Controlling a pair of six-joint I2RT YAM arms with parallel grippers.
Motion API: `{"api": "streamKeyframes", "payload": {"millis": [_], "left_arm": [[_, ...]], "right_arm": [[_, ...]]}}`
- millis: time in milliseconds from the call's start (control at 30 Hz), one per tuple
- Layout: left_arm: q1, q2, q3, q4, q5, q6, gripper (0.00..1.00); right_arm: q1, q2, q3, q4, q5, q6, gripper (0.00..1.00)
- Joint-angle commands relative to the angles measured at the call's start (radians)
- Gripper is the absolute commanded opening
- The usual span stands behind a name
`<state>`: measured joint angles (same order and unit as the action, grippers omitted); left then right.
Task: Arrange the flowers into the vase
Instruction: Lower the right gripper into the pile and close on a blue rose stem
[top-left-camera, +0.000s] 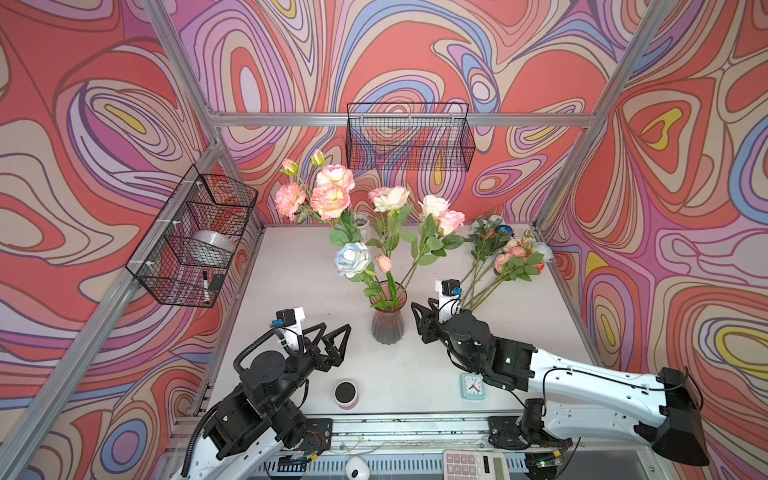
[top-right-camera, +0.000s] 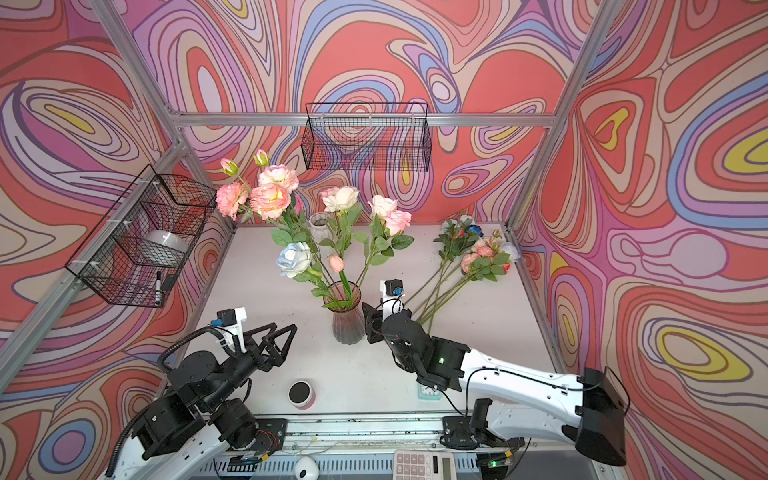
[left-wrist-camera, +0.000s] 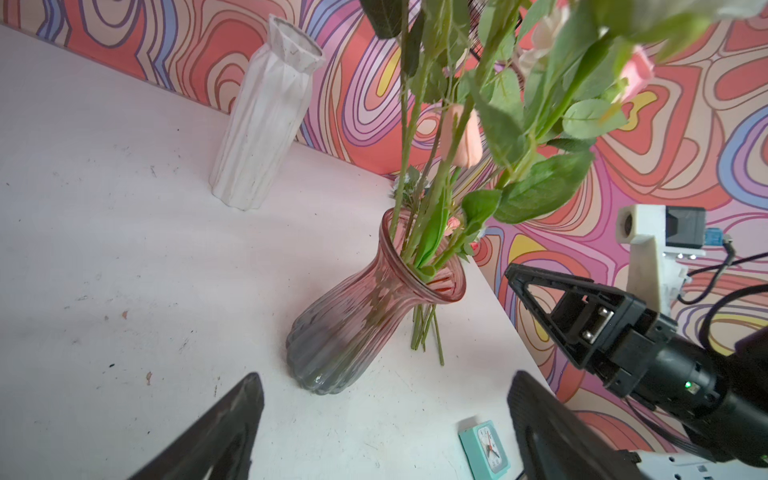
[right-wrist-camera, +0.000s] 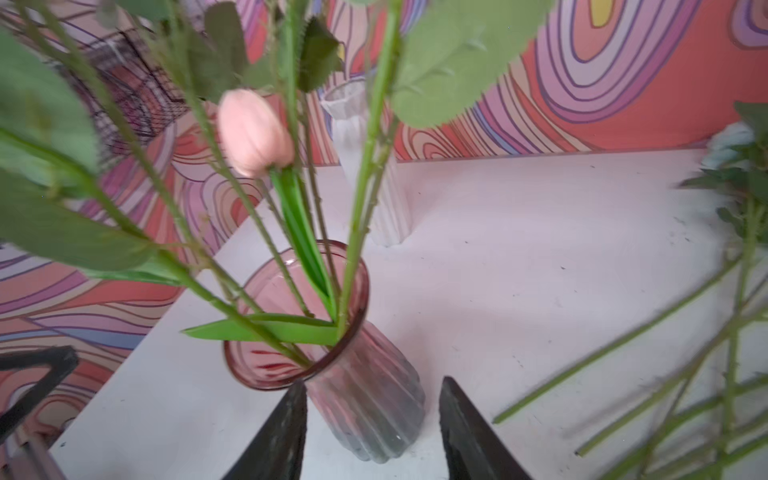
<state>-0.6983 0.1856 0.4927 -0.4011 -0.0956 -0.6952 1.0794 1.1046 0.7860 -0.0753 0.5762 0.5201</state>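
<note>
Two grippers are seen flanking the pink glass vase (top-left-camera: 387, 322), which is stood upright on the white table (top-left-camera: 291, 282). To the left of the vase, and apart from it, the left gripper (top-left-camera: 337, 326) is held with its jaws spread wide and nothing between them. In front of the vase on that same side, a round speaker (top-left-camera: 345, 392) is set. Within the vase, some of the flowers (top-left-camera: 390, 198) are stood, their pink, peach, cream and pale blue heads fanned out above its rim; a white vase (top-left-camera: 362, 224) is partly hidden behind them. Just to the right of the vase the right gripper (top-left-camera: 417, 322) is held, its jaws parted and empty; whether the glass is touched cannot be told. Further right of the vase, the remaining flowers (top-left-camera: 513, 255) are laid flat in a loose bundle, stems pointed toward the vase.
</note>
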Motion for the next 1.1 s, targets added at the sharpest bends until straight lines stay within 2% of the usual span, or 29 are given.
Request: {"api": "streamKeyframes", "payload": {"millis": [0,100,167,300,433,533,667,1067], "left_arm": [[0.005,0.01,-0.017,0.011,0.004,-0.027,0.94],[0.006,0.02,-0.021,-0.004,-0.005,-0.038,0.94],[0.005,0.023,-0.027,-0.006,-0.007,-0.043,0.94],[0.006,0.019,-0.031,-0.005,0.001,-0.046,0.94],[0.006,0.012,-0.029,-0.012,0.005,-0.046,0.94],[0.006,0.01,-0.029,-0.013,0.007,-0.048,0.94],[0.006,0.011,-0.021,-0.017,0.01,-0.045,0.94],[0.005,0.015,-0.012,-0.017,0.009,-0.038,0.94]], "right_arm": [[-0.072,0.015,0.025,-0.192,0.013,0.124,0.54],[-0.186,0.027,0.016,-0.263,-0.038,0.194,0.54],[-0.304,0.047,0.002,-0.286,-0.107,0.216,0.51],[-0.539,0.119,-0.024,-0.242,-0.265,0.206,0.44],[-0.685,0.258,0.026,-0.209,-0.273,0.147,0.41],[-0.795,0.369,0.073,-0.168,-0.335,0.134,0.38],[-0.864,0.511,0.169,-0.157,-0.35,0.128,0.35],[-0.95,0.747,0.385,-0.135,-0.352,0.169,0.21]]}}
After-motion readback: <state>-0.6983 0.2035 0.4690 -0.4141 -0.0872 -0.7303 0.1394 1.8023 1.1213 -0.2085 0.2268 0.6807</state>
